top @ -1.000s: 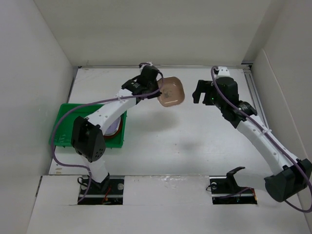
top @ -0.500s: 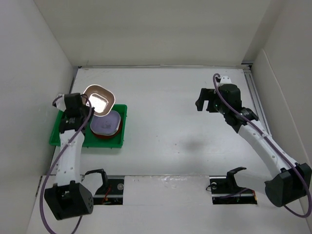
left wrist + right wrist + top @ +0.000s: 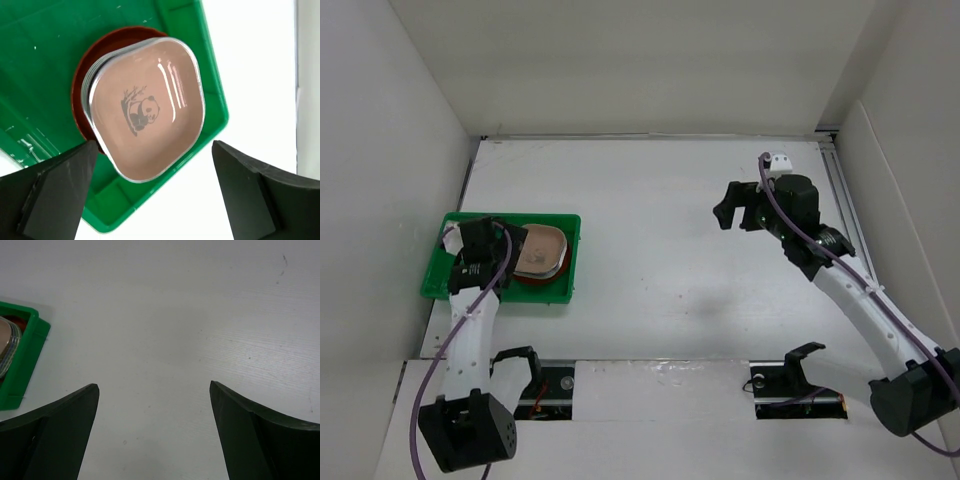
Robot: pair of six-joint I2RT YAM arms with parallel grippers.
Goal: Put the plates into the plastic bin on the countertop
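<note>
The green plastic bin (image 3: 460, 285) sits at the left of the white countertop (image 3: 660, 210). In it lies a stack of plates, a tan-pink rounded-square one (image 3: 540, 250) with a panda print (image 3: 147, 107) on top and a round red-brown plate (image 3: 79, 92) at the bottom. My left gripper (image 3: 503, 245) hovers open just above the stack (image 3: 154, 147), touching nothing. Over bare countertop at the right, my right gripper (image 3: 730, 210) also hangs open and empty (image 3: 153, 386). Its view catches a corner of the bin (image 3: 27, 355).
White walls enclose the countertop on three sides. A metal rail (image 3: 842, 190) runs along the right wall. Black hooks (image 3: 802, 353) stand at the arm bases near the front edge. The left half of the bin floor (image 3: 40, 55) is bare.
My left arm swung from the middle back over the bin carrying the tan-pink plate, set it on the stack and opened. The right arm barely shifted.
</note>
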